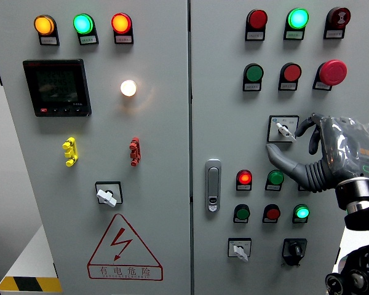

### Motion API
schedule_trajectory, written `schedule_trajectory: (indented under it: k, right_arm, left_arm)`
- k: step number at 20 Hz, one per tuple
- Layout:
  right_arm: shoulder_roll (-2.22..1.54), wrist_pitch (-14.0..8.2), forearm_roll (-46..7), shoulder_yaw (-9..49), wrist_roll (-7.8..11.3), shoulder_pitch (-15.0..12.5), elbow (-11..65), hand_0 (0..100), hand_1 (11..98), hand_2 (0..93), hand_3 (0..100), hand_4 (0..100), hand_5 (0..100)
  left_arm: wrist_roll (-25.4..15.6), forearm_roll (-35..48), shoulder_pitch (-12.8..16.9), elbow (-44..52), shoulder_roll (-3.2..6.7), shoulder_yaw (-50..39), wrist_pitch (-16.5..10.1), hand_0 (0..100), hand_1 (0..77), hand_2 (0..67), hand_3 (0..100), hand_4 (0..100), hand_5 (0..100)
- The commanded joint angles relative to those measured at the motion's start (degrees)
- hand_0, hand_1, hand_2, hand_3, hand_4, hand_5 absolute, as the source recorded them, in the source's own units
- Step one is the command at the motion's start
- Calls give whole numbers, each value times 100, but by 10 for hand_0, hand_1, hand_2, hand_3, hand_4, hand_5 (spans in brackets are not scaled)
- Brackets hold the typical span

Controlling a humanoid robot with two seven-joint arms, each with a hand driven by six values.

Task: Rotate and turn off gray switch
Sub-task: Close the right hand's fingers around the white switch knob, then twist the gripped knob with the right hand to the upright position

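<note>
Grey steel cabinet doors filling most of the frame, studded with lamps and selectors. Upper right of centre: small grey rotary switch on a square black-and-white scale plate (283, 129), lever pointing down and to the right. Right beside it, the robot's right hand (307, 153), dark-fingered with a clear plastic shell over the back, arm rising from the lower right corner. Fingers spread and loosely curled, holding nothing; one fingertip just at the plate's right edge, thumb stretched out below the plate, lever itself seemingly not yet pinched. Left hand nowhere in view.

Step in hand, by judgement: the approach, just short of the grasp. Next move likely calls for closing thumb and forefinger on the lever, then a twist of the wrist toward the off mark; exact position markings too small to read.

Outward from the switch: round red push button (290, 72) and large red mushroom stop button (333, 72) just above, lit red indicator lamp (245, 178) and green push button (275, 178) just below, near the thumb. Tight quarters above and below, so little spare room for a wide finger sweep; risk of brushing the stop button on a careless lift. Clear grey panel to the left of the switch, as far as the vertical seam between the two doors and the chrome door latch handle (213, 184).
</note>
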Motion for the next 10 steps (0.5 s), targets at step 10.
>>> schedule_trajectory:
  k: [10]
  right_arm:
    - [5, -13, 0, -43, -38, 118, -163, 0, 357, 609, 909, 937, 1000]
  left_arm:
    - [1, -6, 0, 0, 0, 0, 0, 0, 0, 129, 183, 94, 121]
